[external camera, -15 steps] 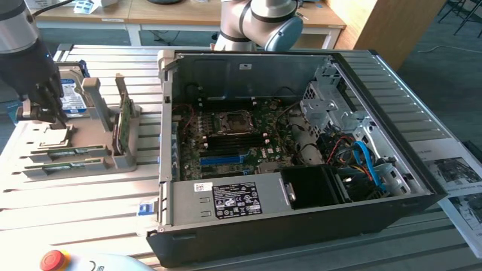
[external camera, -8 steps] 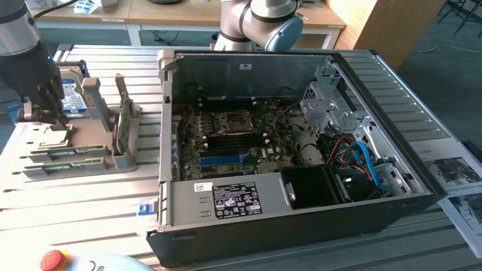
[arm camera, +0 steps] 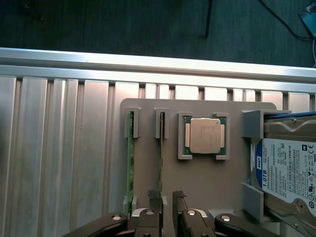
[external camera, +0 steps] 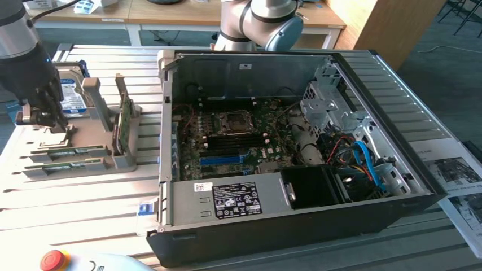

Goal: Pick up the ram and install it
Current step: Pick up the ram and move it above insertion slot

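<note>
The hand [arm camera: 166, 195] hangs released, its 2 fingers [arm camera: 153, 198] parted and still above the ram [arm camera: 161, 158], with nothing clamped between them. The thin green stick runs edge-up below the left finger, and the jaws seem turned across its thickness, a sensible way to pinch so narrow a board. The ram stands in a notched slot of the grey holder [arm camera: 207, 182], which props it upright and reachable from above. A second ram stick [arm camera: 131, 163] stands in the neighbouring slot, just beside it but apart. On the ram's other side the same holder cradles a processor chip [arm camera: 205, 136] lying flat in corner clips, and beyond that a hard drive [arm camera: 289, 170] rests between taller posts. In the exterior view the holder sits at 9 o'clock from the open computer case [external camera: 263, 240], with the arm above it, so the ram is well apart from the motherboard [external camera: 226, 141]. I judge the pick not yet made and the install not begun. A wider green card [external camera: 124, 121] stands on edge at the holder's side nearest the case. Everything rests on a ribbed aluminium tabletop [external camera: 90, 209]. A red stop button [external camera: 53, 259] sits at 7 o'clock from the case, printed sheets [external camera: 459, 180] at 3 o'clock and wooden desks [external camera: 188, 14] at 12 o'clock, with dark carpet [external camera: 444, 62] around.
</note>
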